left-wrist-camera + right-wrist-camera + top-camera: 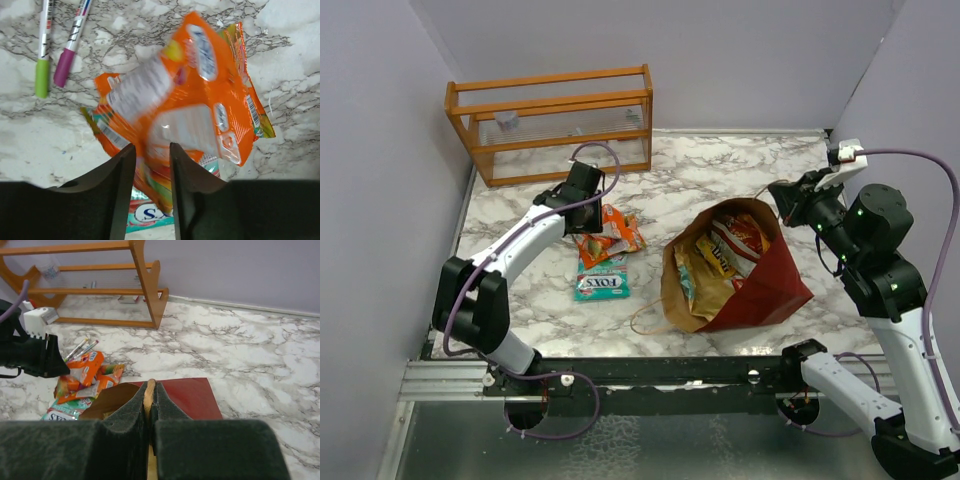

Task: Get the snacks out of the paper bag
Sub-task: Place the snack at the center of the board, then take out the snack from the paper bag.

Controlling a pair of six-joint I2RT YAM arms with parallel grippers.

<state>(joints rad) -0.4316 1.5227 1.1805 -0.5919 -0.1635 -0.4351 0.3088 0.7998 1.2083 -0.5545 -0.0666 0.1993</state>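
The right claw pinches the handle of the dark red paper carrier bag. The left claw, narrowly parted, hangs over an unloaded orange crinkly packet. Next, probably: reach in for another.

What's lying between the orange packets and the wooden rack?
A green-capped pen and a magenta-capped pen on the marble table; the left wrist view shows them best.

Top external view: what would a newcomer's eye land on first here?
The dark red paper bag slumps open right of centre, with bright packets showing inside and the right pincer shut on its handle. To its left, orange packets and a teal packet lie heaped under the open left pincer.
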